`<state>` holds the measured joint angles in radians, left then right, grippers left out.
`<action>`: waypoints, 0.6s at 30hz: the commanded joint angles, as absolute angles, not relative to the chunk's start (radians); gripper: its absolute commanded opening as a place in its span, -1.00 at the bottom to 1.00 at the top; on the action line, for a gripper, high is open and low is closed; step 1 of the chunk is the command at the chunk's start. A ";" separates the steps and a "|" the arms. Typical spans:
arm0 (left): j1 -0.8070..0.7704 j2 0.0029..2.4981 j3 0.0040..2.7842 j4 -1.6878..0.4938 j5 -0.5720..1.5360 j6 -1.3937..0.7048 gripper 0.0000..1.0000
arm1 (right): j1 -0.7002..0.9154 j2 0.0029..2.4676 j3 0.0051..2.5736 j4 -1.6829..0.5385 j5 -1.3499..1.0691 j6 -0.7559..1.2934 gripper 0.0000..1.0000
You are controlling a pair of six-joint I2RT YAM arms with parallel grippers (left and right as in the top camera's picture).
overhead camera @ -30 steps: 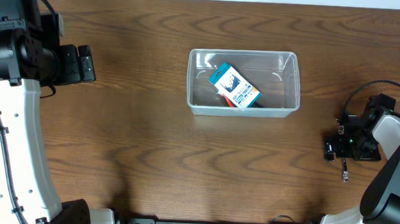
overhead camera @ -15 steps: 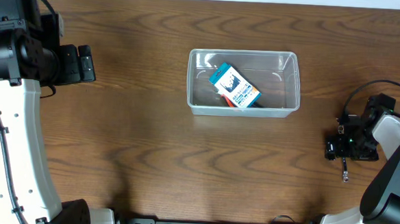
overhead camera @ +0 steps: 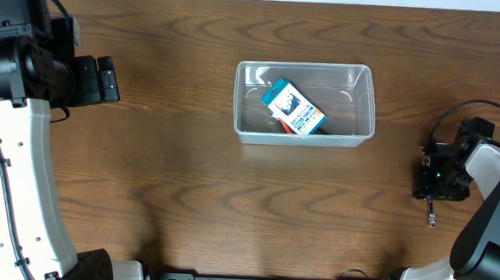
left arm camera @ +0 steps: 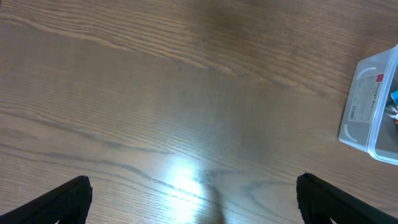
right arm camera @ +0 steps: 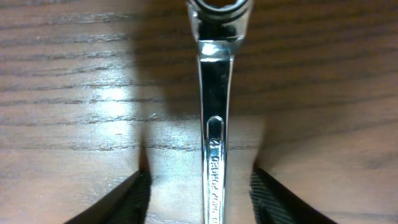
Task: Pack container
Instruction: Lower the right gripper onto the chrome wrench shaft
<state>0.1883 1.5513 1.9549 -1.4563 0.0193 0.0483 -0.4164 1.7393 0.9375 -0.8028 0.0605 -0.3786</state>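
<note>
Overhead: container (overhead camera: 302,139) mid-bench (overhead camera: 188,180), blue-and-white box (overhead camera: 293,108) inside; left tool (overhead camera: 112,79) far left, right tool (overhead camera: 433,188) far right over a wrench (overhead camera: 431,220).
Left wrist: left tool spread wide, container at right edge.
Right wrist: right tool parted, straddling the wrench without touching.

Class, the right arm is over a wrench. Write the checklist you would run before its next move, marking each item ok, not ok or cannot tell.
1. The wrench lies centred between the fingers of the right gripper: ok.
2. The right gripper is open: ok.
3. The fingers are low enough to grip: cannot tell.
4. The container has room beside the box: ok.
5. The left gripper is open, away from the container: ok.
</note>
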 commanded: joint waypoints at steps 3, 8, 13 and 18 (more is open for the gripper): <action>0.191 1.555 1.974 -1.457 0.018 0.039 0.97 | -0.414 1.748 0.918 -0.796 0.086 -0.371 -0.06; 0.191 1.555 1.974 -1.457 0.018 0.039 0.96 | -0.414 1.748 0.918 -0.786 0.086 -0.371 -0.21; 0.191 1.555 1.974 -1.457 0.018 0.039 0.96 | -0.414 1.748 0.918 -0.773 0.086 -0.371 -0.38; 0.191 1.555 1.974 -1.457 0.018 0.039 0.96 | -0.414 1.748 0.918 -0.769 0.086 -0.371 -0.50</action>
